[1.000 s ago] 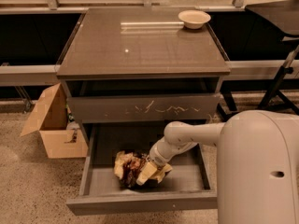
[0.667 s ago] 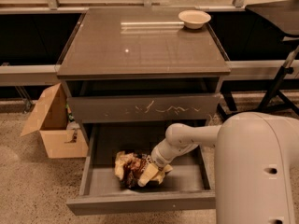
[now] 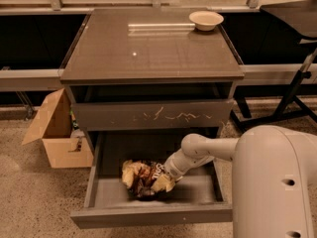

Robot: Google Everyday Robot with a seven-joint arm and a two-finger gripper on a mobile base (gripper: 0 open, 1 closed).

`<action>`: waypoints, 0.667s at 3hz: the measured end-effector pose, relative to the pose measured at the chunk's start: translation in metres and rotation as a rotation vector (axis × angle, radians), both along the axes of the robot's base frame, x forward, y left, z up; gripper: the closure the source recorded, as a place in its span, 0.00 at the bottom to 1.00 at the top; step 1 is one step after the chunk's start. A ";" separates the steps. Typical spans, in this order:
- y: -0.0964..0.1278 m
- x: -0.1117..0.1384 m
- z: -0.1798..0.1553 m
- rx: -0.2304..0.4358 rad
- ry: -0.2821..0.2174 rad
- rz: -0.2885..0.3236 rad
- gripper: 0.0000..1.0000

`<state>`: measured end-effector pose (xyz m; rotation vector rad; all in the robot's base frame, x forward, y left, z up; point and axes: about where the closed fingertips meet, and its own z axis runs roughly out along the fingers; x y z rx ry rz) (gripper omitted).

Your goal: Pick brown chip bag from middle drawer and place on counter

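Observation:
The middle drawer is pulled out at the bottom of the grey cabinet. The brown chip bag lies crumpled inside it, toward the front left of centre. My gripper reaches down into the drawer from the right on a white arm and sits right at the bag's right side, touching it. The fingers are hidden by the wrist and the bag. The counter is the glossy dark top of the cabinet above.
A pale bowl stands at the counter's back right corner. A drawer front with pale scratch marks is shut above the open drawer. An open cardboard box sits on the floor at left. A black table with metal legs stands at right.
The gripper has stayed down at the bag in the drawer. The bag looks slightly more bunched toward the gripper; little else has moved.

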<state>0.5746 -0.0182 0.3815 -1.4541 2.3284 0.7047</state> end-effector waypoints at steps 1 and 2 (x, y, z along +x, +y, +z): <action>-0.008 0.001 0.014 0.008 -0.033 0.000 0.63; -0.013 0.002 0.053 0.084 -0.095 0.011 0.86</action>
